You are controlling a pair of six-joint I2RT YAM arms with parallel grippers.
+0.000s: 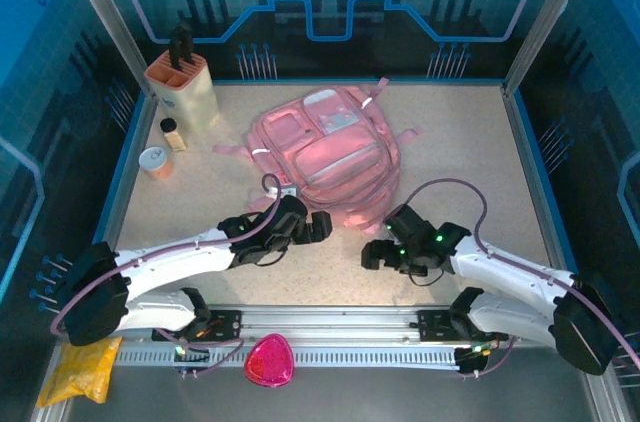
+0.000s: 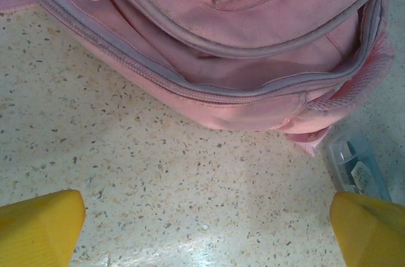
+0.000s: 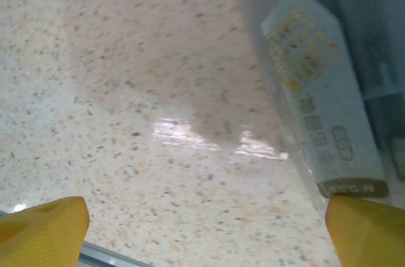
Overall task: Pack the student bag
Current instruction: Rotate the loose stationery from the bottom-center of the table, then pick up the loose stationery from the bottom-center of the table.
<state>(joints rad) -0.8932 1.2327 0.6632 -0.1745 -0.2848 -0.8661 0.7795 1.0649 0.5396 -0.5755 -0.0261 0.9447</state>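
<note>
Bag: student bag (image 1: 325, 152) flat at frame centre on counter (image 1: 470, 142) | Fingers: left fingers (image 2: 38, 226) and right fingers (image 3: 41, 229) both spread wide, empty | Tip: centre your right pair squarely over the clear case (image 3: 329, 109) before closing.

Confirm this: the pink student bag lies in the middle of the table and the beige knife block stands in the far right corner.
Not quite. The knife block stands in the far left corner, not the far right, as the top external view shows. Corrected: the pink student bag lies in the middle of the table and the beige knife block stands in the far left corner.
</note>
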